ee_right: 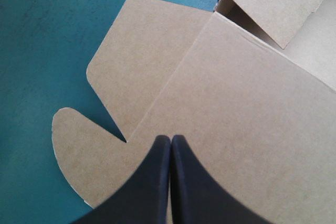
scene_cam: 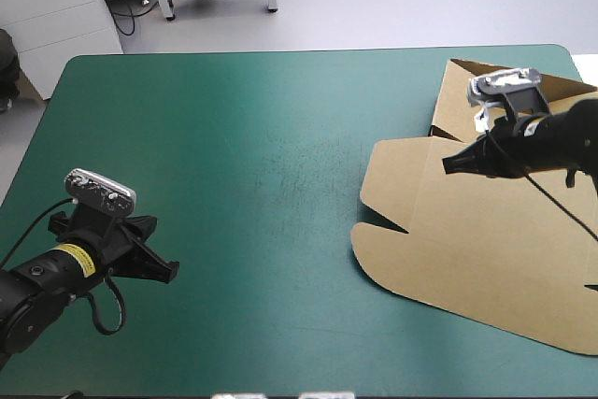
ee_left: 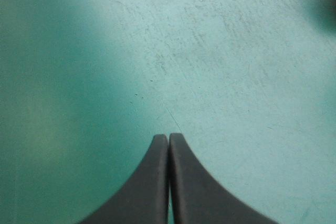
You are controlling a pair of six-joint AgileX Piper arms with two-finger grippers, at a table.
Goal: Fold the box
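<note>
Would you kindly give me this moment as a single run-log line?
box: mostly flat, far end partly raised | left gripper: jaws shut, over bare teal-green cover | right gripper: jaws shut, above box panel

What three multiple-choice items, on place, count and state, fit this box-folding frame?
1. The brown box lies on the table's: A) left side B) near-left corner C) right side.
2. Tools over the box: A) none B) one C) two.
3. The left tool is: A) shut B) open C) shut on the box.
Key: C, it sits at the right edge; B, only the right tool is above board; A, its fingers meet in one arch.
</note>
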